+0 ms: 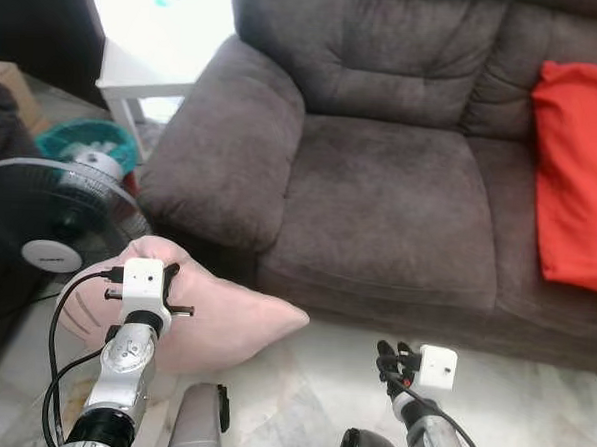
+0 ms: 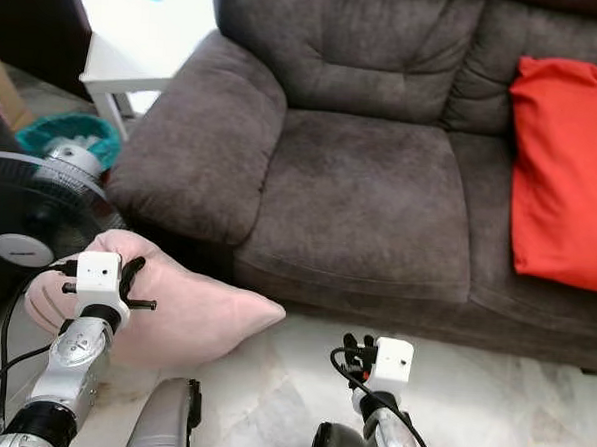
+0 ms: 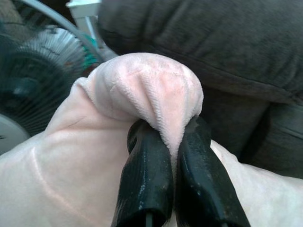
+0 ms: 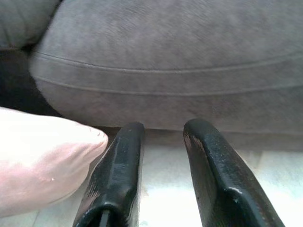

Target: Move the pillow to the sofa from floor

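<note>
While the left gripper (image 3: 177,142) pinches the pink pillow (image 1: 213,324), the right gripper (image 4: 163,130) hovers parted, empty

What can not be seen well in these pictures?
- Pillow: its lower left part is hidden by the left arm in the left eye view.
- Left pincer: shut on a pillow fold; the pinch depth is hidden by the plush.
- Fan: cut off by the left edge.
- Red cushion: cut off by the right edge.
- Right pincer: open; its base is cut off below in its wrist view.
</note>
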`<state>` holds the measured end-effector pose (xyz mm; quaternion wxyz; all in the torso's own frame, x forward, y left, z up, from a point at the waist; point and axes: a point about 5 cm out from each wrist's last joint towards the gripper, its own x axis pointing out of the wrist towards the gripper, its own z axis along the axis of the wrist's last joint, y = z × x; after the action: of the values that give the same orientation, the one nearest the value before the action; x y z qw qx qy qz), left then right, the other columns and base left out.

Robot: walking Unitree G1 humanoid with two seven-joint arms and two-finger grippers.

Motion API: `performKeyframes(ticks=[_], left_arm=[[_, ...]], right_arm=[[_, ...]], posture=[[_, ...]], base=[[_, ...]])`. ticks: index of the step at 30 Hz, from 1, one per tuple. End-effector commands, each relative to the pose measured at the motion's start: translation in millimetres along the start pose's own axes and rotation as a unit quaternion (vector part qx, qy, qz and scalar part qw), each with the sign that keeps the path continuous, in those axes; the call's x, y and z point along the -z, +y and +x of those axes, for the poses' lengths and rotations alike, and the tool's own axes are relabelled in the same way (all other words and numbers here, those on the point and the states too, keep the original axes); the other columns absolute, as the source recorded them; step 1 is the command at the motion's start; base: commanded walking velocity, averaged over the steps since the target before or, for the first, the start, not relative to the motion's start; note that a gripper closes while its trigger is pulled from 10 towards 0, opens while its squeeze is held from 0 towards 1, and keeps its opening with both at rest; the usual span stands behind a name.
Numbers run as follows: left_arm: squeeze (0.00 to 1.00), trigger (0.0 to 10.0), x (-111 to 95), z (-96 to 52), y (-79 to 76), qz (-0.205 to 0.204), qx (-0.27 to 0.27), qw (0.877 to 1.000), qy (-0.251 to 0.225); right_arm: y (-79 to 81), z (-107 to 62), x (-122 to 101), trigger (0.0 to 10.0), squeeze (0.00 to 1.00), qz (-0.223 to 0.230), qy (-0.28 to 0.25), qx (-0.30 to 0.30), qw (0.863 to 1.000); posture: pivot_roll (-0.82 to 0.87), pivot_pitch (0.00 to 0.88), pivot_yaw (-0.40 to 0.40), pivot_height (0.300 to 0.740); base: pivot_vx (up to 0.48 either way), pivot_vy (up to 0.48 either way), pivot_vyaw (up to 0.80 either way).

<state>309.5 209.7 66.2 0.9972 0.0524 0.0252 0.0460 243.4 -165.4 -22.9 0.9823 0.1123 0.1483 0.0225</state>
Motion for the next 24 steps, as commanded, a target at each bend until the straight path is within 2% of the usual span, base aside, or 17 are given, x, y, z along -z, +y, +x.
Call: performKeyframes(ticks=[1, 10, 24], left_arm=[[0.0, 10.0, -16.6, 3.5, 0.5, 0.0, 0.003, 0.999, -0.041], [0.0, 10.0, -17.6, 3.3, -0.3, 0.0, 0.005, 0.999, -0.041], [0.0, 10.0, -18.7, 3.0, -1.9, 0.0, 0.008, 0.999, -0.042]], right_arm=[[-3.3, -5.1, 7.1, 10.0, 0.0, 0.001, 0.012, 0.01, 1.0], [-3.2, -5.1, 7.7, 10.0, 0.0, 0.0, 0.013, 0.011, 1.0], [-3.5, -5.7, 8.5, 10.0, 0.0, 0.0, 0.013, 0.012, 1.0]], posture=[[0.11, 0.048, -0.061, 0.633], [0.11, 0.045, -0.06, 0.637], [0.11, 0.039, -0.058, 0.716]], base=[[-0.33, 0.0, 0.0], [-0.335, 0.0, 0.0], [-0.342, 0.0, 0.0]])
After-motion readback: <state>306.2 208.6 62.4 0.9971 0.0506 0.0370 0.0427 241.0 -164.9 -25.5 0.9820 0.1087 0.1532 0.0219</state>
